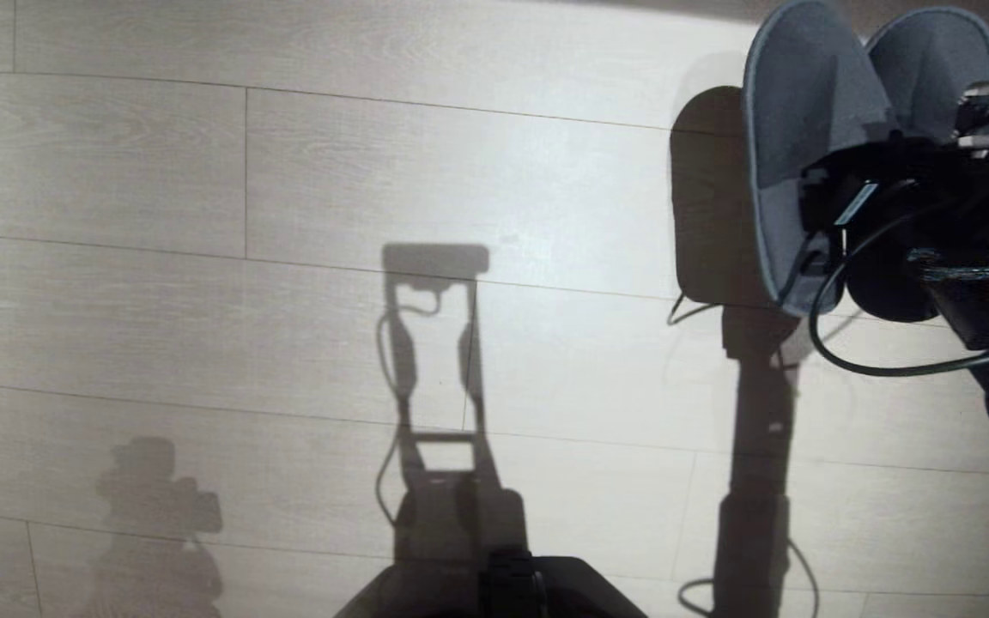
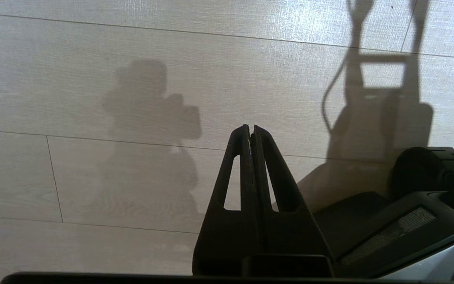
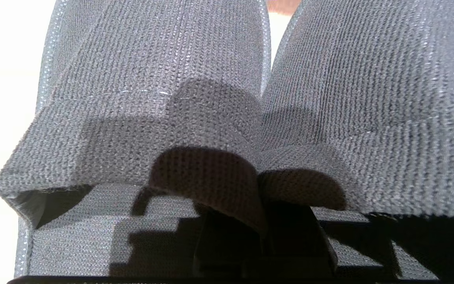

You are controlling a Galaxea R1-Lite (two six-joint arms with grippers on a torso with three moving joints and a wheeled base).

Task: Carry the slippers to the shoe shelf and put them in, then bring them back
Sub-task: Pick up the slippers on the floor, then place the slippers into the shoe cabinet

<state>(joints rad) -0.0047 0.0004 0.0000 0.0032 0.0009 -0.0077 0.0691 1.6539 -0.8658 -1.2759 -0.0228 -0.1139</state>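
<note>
The slippers (image 1: 803, 112) are a grey-blue fabric pair hanging side by side above the floor at the far right of the head view, soles toward the floor and their shadow below them. My right gripper (image 1: 885, 150) is shut on the bands of both slippers. In the right wrist view the two bands (image 3: 152, 98) fold together where the dark jaws of that gripper (image 3: 260, 221) pinch them. My left gripper (image 2: 250, 128) is parked well above the floor, shut and empty, and it does not show in the head view. The shoe shelf is out of view.
Pale wood-plank floor (image 1: 288, 172) fills the head view, crossed by shadows of my arms and torso. My dark base (image 1: 503, 588) shows at the bottom edge. A black cable (image 1: 829, 343) loops under the right arm.
</note>
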